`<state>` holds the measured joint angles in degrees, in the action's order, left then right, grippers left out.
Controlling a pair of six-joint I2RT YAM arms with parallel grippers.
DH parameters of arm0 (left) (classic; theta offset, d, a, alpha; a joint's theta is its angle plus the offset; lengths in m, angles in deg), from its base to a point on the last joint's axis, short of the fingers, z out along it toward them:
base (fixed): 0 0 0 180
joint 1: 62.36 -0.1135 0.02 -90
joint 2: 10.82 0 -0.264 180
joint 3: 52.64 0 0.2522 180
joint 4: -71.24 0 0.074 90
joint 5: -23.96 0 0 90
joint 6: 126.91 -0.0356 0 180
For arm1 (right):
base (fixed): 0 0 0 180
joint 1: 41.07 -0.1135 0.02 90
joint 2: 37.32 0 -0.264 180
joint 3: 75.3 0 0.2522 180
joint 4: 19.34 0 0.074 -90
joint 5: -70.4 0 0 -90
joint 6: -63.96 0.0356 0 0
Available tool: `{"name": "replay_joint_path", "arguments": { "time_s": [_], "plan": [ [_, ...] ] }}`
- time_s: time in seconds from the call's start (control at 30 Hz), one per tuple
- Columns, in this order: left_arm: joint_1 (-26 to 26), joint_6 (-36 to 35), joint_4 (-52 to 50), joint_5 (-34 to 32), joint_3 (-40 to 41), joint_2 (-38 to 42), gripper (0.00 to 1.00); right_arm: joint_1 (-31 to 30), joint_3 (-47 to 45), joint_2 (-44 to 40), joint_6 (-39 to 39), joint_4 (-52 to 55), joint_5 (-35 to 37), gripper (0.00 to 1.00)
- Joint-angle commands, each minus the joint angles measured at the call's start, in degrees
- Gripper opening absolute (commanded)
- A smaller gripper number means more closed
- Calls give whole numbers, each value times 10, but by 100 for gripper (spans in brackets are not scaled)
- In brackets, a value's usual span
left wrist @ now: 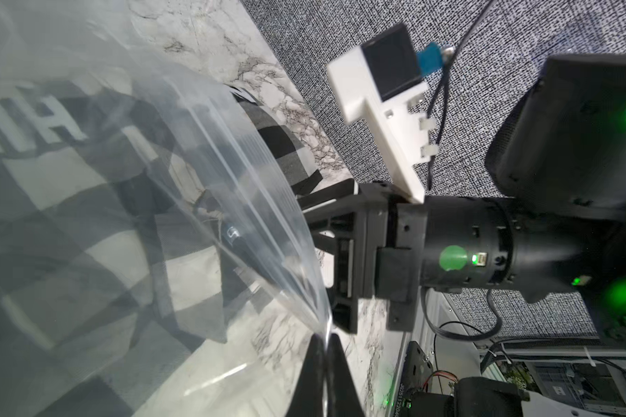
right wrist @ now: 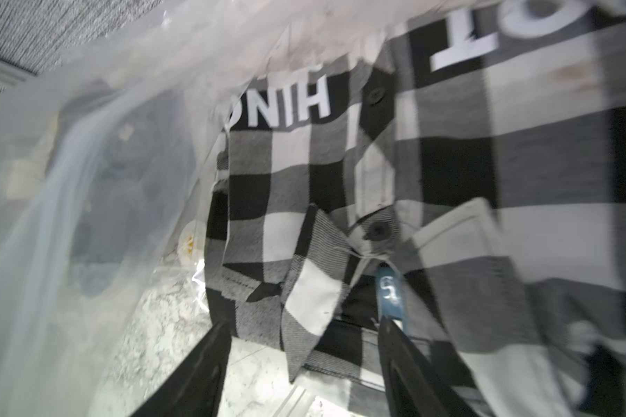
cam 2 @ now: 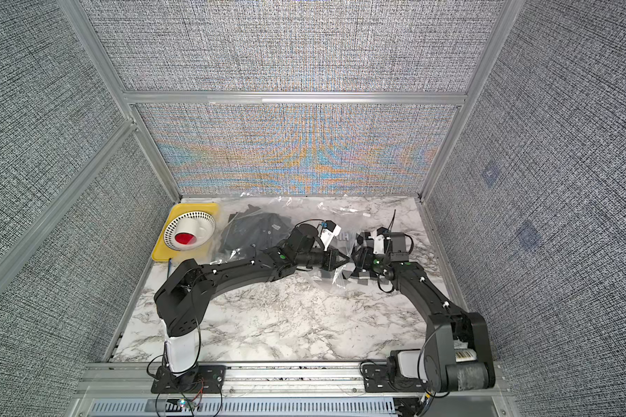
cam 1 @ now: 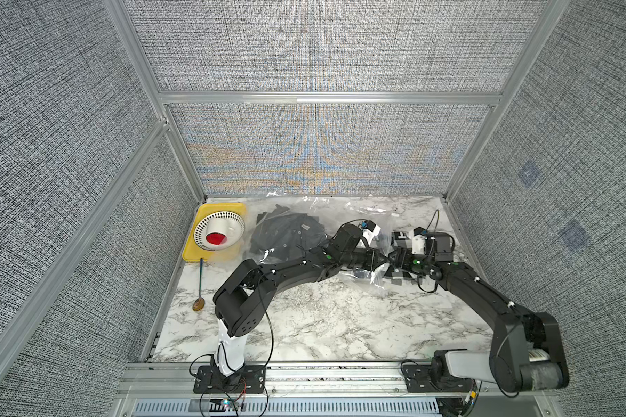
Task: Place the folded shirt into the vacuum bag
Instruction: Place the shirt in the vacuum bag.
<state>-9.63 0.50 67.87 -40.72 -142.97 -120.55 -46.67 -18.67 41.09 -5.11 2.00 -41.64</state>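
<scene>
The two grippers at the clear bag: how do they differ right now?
The left gripper is shut, pinching the clear edge of the vacuum bag; the right gripper is open. The left gripper touches only plastic, while the right gripper's jaws are empty above the checked shirt. Both are black and sit close together at the bag's opening.

The near half of the surface (cam 1: 322, 325) lay open. The vacuum bag (cam 1: 364, 213) crowded the far edge; the yellow tray (cam 1: 189, 252) filled the far left corner.

Marble tbl (cam 1: 304, 325), vac bag (cam 1: 367, 211), yel tray (cam 1: 192, 253), spoon (cam 1: 200, 285)
</scene>
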Motion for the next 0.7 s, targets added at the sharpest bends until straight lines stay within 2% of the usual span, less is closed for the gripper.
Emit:
{"name": "replay_joint_path", "arguments": {
  "time_s": [0.0, 0.1, 0.17, 0.3, 0.5, 0.57, 0.67],
  "plan": [
    [-2, -15, 20, -42, 11, 15, 0, -28, 8, 33, -24, -29, -40, 67],
    [-2, -18, 15, -68, 20, 27, 0, -57, 13, 64, -31, -44, -13, 66],
    [-1, -20, 13, -79, 25, 33, 0, -75, 15, 84, -30, -47, 34, 66],
    [-1, -21, 10, -73, 22, 30, 0, -104, 19, 123, -24, -45, 138, 66],
    [-1, -18, 13, -59, 17, 19, 0, -139, 26, 190, -13, -9, 235, 72],
    [-1, -18, 14, -58, 18, 18, 0, -148, 47, 205, -8, 3, 257, 68],
    [-1, -16, 19, -57, 22, 18, 0, -160, 60, 226, -6, 20, 281, 52]
  ]
}}
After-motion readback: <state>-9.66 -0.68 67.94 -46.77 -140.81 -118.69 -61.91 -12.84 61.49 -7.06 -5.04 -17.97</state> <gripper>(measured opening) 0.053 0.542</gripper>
